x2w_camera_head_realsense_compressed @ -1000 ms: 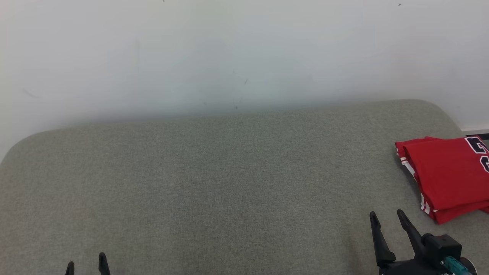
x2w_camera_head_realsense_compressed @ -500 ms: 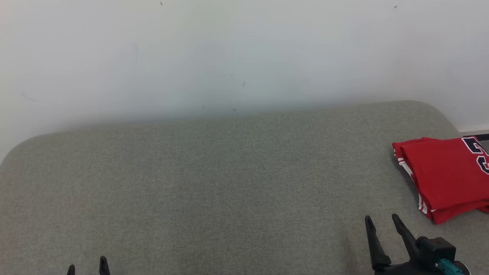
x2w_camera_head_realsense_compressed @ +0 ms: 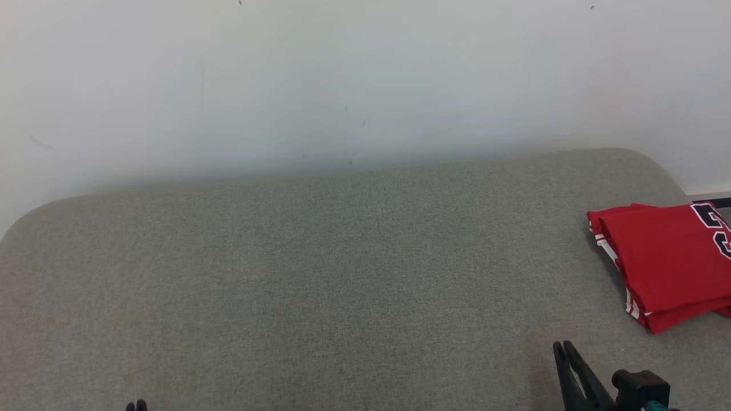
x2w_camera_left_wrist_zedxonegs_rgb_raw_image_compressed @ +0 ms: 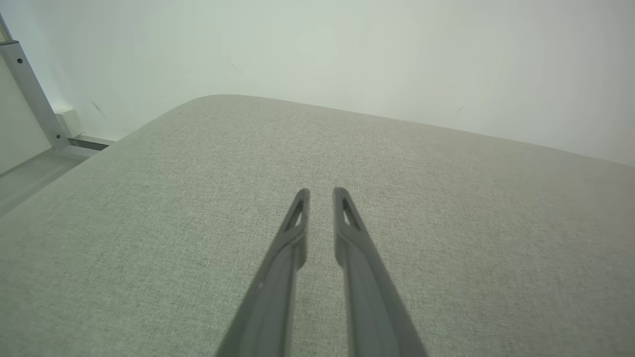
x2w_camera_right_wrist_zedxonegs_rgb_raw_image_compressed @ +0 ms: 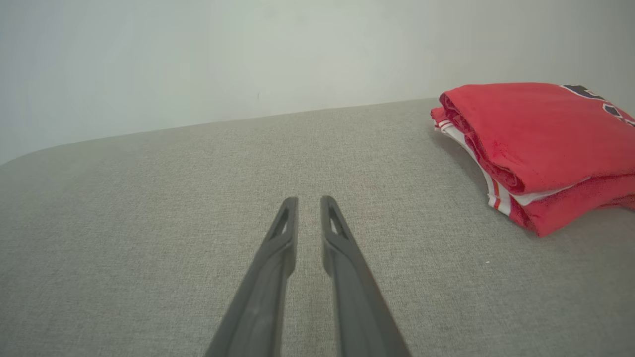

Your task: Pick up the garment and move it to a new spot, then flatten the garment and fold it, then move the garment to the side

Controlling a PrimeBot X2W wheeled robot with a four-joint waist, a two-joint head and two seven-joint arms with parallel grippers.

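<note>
At cushion [x2w_camera_head_realsense_compressed: 342,274] right edge, folded red garment [x2w_camera_head_realsense_compressed: 668,262] — left gripper [x2w_camera_left_wrist_zedxonegs_rgb_raw_image_compressed: 321,191], right gripper [x2w_camera_right_wrist_zedxonegs_rgb_raw_image_compressed: 308,199] narrowly parted, empty.

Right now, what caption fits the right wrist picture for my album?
Folded red jersey lies on the grey cushion, apart from the empty right pincer.

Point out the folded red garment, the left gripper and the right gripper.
folded red garment [x2w_camera_head_realsense_compressed: 668,262], head view, middle of its top red layer.
left gripper [x2w_camera_left_wrist_zedxonegs_rgb_raw_image_compressed: 321,191], left wrist view, midway between its fingertips.
right gripper [x2w_camera_right_wrist_zedxonegs_rgb_raw_image_compressed: 308,200], right wrist view, midway between its fingertips.
</note>
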